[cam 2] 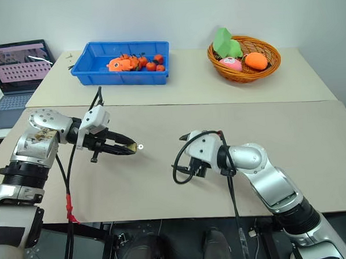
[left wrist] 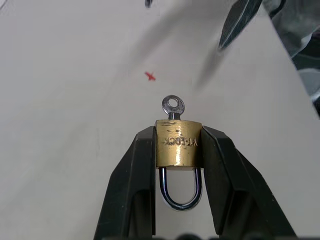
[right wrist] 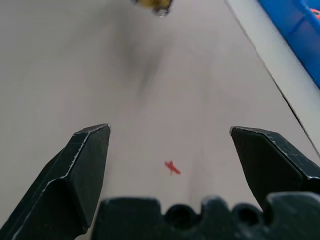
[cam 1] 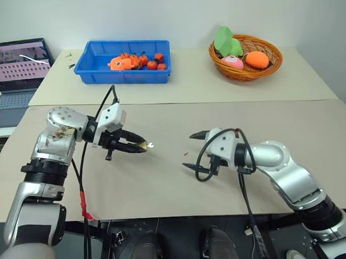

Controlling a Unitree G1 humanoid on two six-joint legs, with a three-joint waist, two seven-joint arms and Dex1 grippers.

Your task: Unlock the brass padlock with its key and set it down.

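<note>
The brass padlock [left wrist: 178, 143] hangs above the table, pinched by its sides between the two black fingers of my left gripper [cam 1: 140, 147]. Its silver shackle [left wrist: 180, 192] points back toward the wrist. The key [left wrist: 173, 106] sticks out of the padlock's far end, its round bow showing. From the head the padlock [cam 1: 143, 146] is a small yellow spot at the fingertips, with the key [cam 1: 151, 145] glinting just beyond. My right gripper [cam 1: 196, 152] hovers to the right of it, open wide and empty, pointing toward the padlock [right wrist: 152, 4].
A small red mark [cam 1: 185, 154] lies on the tan table [cam 1: 182, 187] between the grippers. A blue bin [cam 1: 125, 71] with orange toys and a wicker basket [cam 1: 246, 58] stand at the back. A laptop [cam 1: 16, 71] sits far left.
</note>
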